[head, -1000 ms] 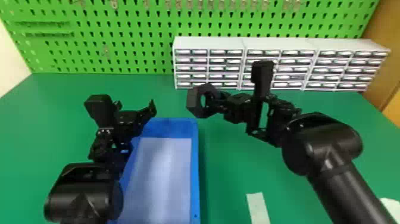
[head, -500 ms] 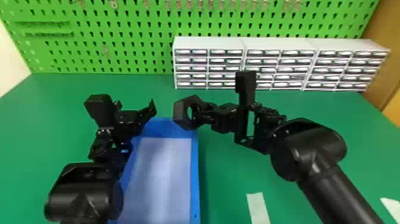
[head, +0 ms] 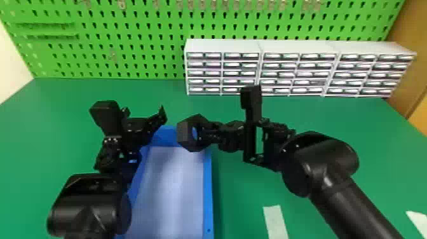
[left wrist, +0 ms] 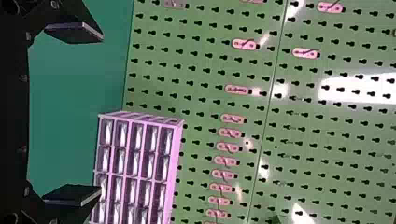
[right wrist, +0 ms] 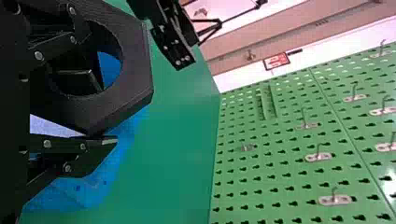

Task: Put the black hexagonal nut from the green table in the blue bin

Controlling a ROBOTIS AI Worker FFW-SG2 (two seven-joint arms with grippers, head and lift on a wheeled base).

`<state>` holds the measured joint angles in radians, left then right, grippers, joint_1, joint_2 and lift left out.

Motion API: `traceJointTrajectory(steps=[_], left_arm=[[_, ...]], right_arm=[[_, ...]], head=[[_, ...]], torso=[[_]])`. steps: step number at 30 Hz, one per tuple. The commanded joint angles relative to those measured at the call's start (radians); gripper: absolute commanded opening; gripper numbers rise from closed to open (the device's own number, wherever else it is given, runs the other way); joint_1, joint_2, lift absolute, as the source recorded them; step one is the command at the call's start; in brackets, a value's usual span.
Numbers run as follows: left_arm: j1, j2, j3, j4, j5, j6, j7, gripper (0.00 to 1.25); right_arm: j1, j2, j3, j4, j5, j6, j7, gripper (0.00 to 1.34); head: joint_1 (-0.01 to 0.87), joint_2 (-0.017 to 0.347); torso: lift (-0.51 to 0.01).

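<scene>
Leftward and nearer the robot goes the right gripper point(head: 206, 132) in the head view, taking the black hexagonal nut point(head: 183, 133) along from where it was a second ago; the left arm and the blue bin point(head: 208, 194) look the same as then. The nut is now raised over the bin's far end, close to its right-hand corner, turned up on edge rather than flat. The right gripper has the nut grasped by its ring: in the right wrist view one finger point(right wrist: 77, 81) sits within the hole, and the other point(right wrist: 95, 151) presses along the outside. Blue shows through the hole.

At the bin's far left side is the left gripper point(head: 162, 116), holding nothing, its two fingers point(left wrist: 74, 32) spread well apart in the left wrist view. It is near the nut but apart from it.

The bin rests on the green table point(head: 152, 95), with a pale bottom point(head: 173, 187) inside blue walls. Right of the bin lies a whitish strip point(head: 275, 219), and another pale piece point(head: 417, 221) is at the right edge. Behind, white drawer units point(head: 222, 46) stand on the table against a green pegboard point(head: 127, 58) hung with small metal hooks point(right wrist: 307, 125)
</scene>
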<state>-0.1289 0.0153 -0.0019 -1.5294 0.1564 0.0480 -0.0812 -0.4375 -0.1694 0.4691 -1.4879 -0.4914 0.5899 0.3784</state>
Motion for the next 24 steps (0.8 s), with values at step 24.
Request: traceJointTrajectory(steps=[24], left_arm=[[-0.006, 0.0, -0.003, 0.003, -0.003, 0.0, 0.0, 1.11]], right_arm=[[-0.09, 0.044, 0.085, 0.159, 0.042, 0.022, 0.091, 0.25]], head=[[0.686, 0.051]], torso=[[-0.097]])
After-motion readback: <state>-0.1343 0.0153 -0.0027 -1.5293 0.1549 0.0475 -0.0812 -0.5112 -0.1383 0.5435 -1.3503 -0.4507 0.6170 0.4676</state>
